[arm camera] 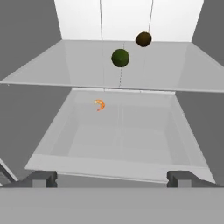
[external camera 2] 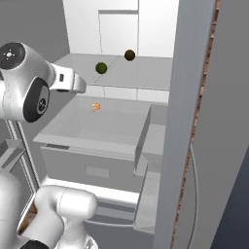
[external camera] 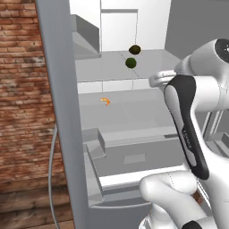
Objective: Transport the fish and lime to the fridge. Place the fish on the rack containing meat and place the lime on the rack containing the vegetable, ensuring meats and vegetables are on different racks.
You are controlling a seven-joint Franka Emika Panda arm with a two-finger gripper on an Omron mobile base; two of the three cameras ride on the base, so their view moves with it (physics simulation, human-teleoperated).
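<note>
1. The fridge is standing open, and the lime is already lying on the upper rack, near the middle. Just beside it, farther back and to the right, an olive-brown round item is lying on the same rack; I take this one for the vegetable, so the lime part is looking done.
2. On the lower rack a small orange curled item is lying a little left of the middle. It is prob. the meat (maybe a shrimp); too small to tell for sure.
3. The fish is not lying on either rack, so this part is, in my judgement, not yet done: approx. half of the task is remaining.
4. The end effector is hovering in front of the lower rack w/ its fingers standing wide apart, and nothing is sitting between them.
5. Count: 1 lime, 1 olive-brown round item, 1 orange curled item, 2 racks, 1 end effector.
</note>
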